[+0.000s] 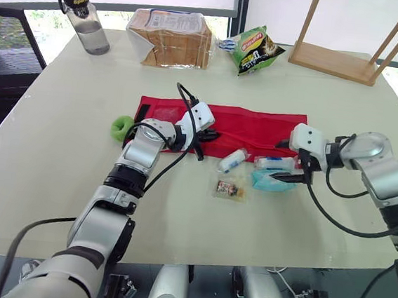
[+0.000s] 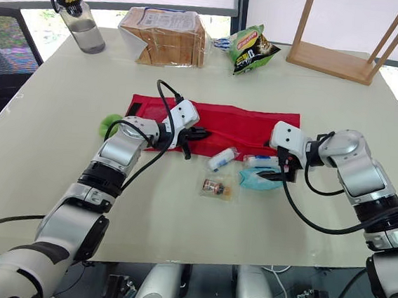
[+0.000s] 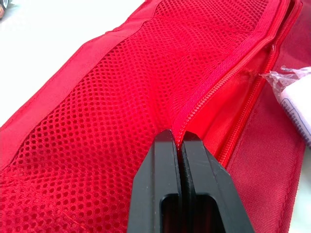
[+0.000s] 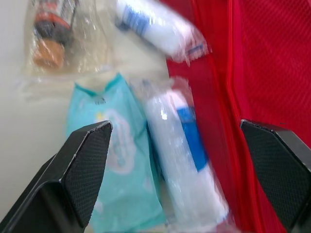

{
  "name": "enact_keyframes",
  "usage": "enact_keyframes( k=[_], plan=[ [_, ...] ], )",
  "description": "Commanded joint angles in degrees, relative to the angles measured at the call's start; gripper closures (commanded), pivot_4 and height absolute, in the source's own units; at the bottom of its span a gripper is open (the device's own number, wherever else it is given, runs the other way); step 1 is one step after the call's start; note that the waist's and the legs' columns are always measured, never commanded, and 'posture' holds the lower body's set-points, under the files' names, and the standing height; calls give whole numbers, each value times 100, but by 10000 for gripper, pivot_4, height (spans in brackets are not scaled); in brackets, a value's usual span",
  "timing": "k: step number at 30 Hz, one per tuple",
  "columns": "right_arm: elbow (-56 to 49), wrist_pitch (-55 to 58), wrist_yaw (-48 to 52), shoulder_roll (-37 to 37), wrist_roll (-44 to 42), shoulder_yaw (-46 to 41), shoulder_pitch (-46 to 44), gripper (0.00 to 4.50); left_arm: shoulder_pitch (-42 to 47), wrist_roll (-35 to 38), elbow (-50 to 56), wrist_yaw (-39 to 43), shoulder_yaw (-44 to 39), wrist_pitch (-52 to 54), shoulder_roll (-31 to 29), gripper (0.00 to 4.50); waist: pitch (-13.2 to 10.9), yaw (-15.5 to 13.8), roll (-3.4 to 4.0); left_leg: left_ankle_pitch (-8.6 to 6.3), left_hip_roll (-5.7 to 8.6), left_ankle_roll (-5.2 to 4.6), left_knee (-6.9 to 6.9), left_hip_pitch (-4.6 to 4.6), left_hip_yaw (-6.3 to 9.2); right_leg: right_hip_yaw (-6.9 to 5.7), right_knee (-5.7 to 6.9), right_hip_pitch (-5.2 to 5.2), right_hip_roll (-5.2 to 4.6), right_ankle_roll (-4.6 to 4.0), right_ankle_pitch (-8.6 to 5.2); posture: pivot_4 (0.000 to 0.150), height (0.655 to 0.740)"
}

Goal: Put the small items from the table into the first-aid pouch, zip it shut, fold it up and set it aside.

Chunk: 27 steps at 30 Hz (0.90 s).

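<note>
The red first-aid pouch [image 1: 250, 126] lies unfolded flat across the middle of the table. My left gripper [image 1: 211, 135] is shut on the zipper edge of its mesh pocket [image 3: 146, 87], fingertips [image 3: 167, 141] pressed together. Just in front of the pouch lie a white gauze roll [image 1: 232, 160], a second wrapped roll [image 4: 182, 155], a teal packet [image 4: 119, 165] and a small clear bag [image 1: 229, 188] holding a brown item. My right gripper [image 1: 286, 161] is open, its fingers straddling the second roll and the teal packet. A green roll [image 1: 122, 127] sits at the pouch's left end.
Along the far edge stand a water bottle [image 1: 84, 18], a bagged bread loaf [image 1: 171, 39], a green snack bag [image 1: 256, 50] and a wooden rack [image 1: 350, 44]. Bare tabletop stretches to the left, the right and the near side of the pouch.
</note>
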<state>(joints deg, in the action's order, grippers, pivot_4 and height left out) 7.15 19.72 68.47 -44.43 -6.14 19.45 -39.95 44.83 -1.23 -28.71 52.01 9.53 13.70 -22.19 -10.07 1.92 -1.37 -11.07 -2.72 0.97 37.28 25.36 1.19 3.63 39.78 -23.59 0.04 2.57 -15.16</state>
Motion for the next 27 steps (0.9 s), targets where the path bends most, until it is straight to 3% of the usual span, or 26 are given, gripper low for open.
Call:
enact_keyframes(
  k=[1, 8, 11, 15, 27],
  plan=[
    [277, -100, -48, 119, 145, -107, -222, 0, 81, 110, 195, -50, -68, -6, 34, 44590, 0, 7, 0, 0, 0, 0, 0, 0, 0, 0, 0, 0, 0, 0, 0, 1500, 7400],
    [576, 644, 278, 356, -396, -494, -495, 0, 73, 123, 179, -83, -48, -21, 51, 44590, 0, 8, 0, 0, 0, 0, 0, 0, 0, 0, 1, 0, -1, 0, 0, 1500, 7400],
    [710, 581, 368, 270, -174, -342, -532, 0, 102, 133, 149, -101, -59, -19, 57, 44590, 0, 8, 1, 0, 0, 0, 0, 0, 2, -1, 2, 0, -1, 0, 0, 1500, 7400],
    [859, 357, 370, 263, 137, -161, -468, 17463, 143, 138, 117, -134, -61, -6, 86, 45000, 0, 7, 1, 0, 1, 0, 0, 0, 1, -1, 1, 0, -1, 0, 0, 1500, 7400],
    [968, 230, 502, 126, 339, -233, -413, 17463, 159, 114, 91, -182, -30, -5, 168, 45000, -1, -3, 1, 0, 2, 0, 0, 0, 2, -1, 1, 0, -1, 0, 0, 1500, 7400]
  ],
)
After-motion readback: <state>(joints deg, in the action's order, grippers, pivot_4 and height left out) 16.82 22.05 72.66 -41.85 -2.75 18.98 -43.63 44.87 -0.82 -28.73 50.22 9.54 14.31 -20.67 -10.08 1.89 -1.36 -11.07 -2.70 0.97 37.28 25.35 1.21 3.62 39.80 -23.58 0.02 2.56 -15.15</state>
